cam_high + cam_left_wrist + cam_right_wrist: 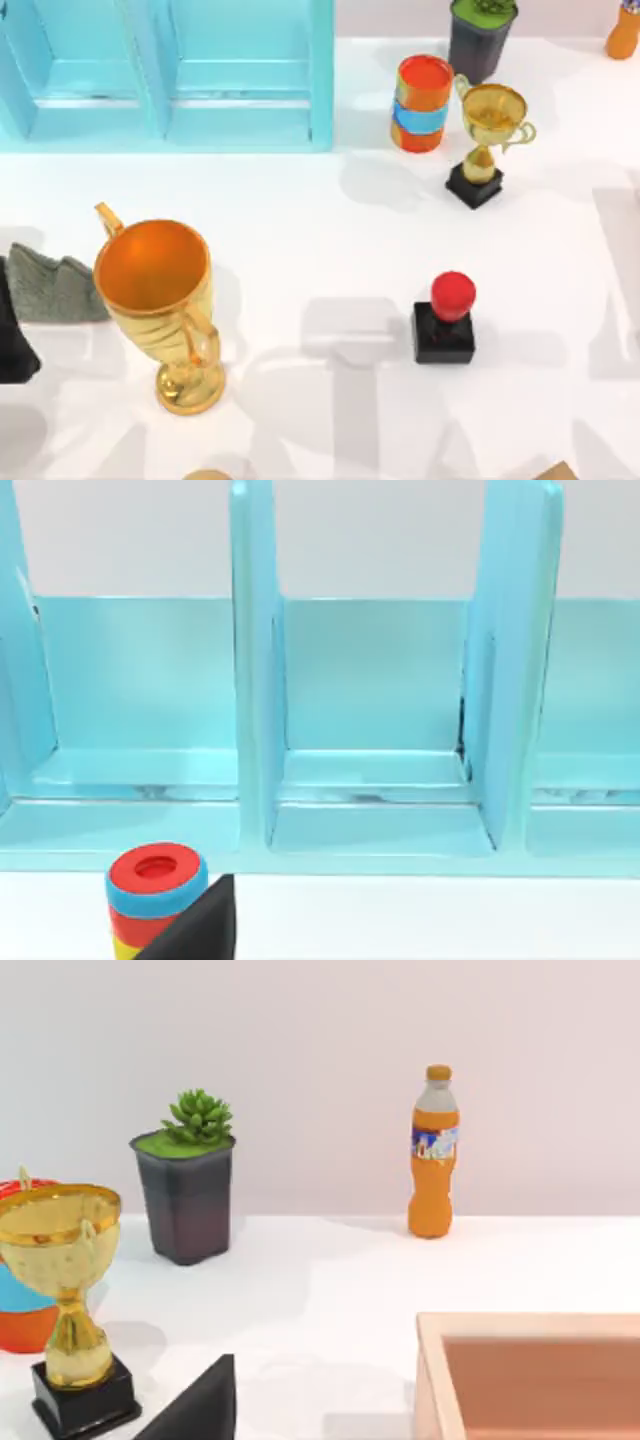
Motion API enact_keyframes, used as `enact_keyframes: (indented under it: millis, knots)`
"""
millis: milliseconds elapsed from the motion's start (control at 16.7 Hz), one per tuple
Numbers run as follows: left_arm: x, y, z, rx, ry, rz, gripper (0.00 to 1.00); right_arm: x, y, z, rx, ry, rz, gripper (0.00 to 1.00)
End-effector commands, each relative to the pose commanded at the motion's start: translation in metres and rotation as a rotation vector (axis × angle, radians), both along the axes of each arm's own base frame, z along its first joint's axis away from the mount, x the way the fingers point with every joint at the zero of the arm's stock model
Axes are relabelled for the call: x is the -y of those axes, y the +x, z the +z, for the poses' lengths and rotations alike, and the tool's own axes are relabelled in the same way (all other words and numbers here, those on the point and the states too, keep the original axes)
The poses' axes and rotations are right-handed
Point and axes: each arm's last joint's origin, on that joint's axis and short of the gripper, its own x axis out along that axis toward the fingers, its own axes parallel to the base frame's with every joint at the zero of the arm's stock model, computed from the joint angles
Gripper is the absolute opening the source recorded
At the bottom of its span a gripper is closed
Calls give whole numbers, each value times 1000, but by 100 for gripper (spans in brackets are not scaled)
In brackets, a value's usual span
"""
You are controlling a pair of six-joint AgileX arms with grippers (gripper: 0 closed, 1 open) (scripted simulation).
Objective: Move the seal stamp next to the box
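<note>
orange bottle [434,1155] label illegible, no other text

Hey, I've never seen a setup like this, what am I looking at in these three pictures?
This is a simulated two-armed robot at a white table. One picture looks down at a slant; the other two come from cameras on each wrist. On the table stand the seal stamp, black with a red knob, a small gold trophy, a large gold trophy, a striped can, a potted plant, an orange bottle and a blue shelf. The right wrist camera sees a tan box. Nothing is being held yet.
</note>
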Motion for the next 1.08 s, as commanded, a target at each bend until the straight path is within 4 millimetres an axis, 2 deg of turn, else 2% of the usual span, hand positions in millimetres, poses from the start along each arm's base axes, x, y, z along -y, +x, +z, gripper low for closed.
enact_keyframes:
  millis: [180, 300, 420, 600, 840, 1080]
  knots:
    - [0, 0, 0, 0, 0, 0, 100, -1, 0, 2, -8, 6, 8, 100]
    - [0, 0, 0, 0, 0, 0, 100, -5, 1, 10, -48, 35, 43, 100]
    - [0, 0, 0, 0, 0, 0, 100, -11, 2, 26, -122, 78, 96, 100]
    - [0, 0, 0, 0, 0, 0, 100, -26, 12, 62, -286, 147, 182, 100]
    - [0, 0, 0, 0, 0, 0, 100, -60, 44, 109, -589, 200, 261, 100]
    - [0, 0, 0, 0, 0, 0, 100, -108, 86, 136, -899, 190, 265, 100]
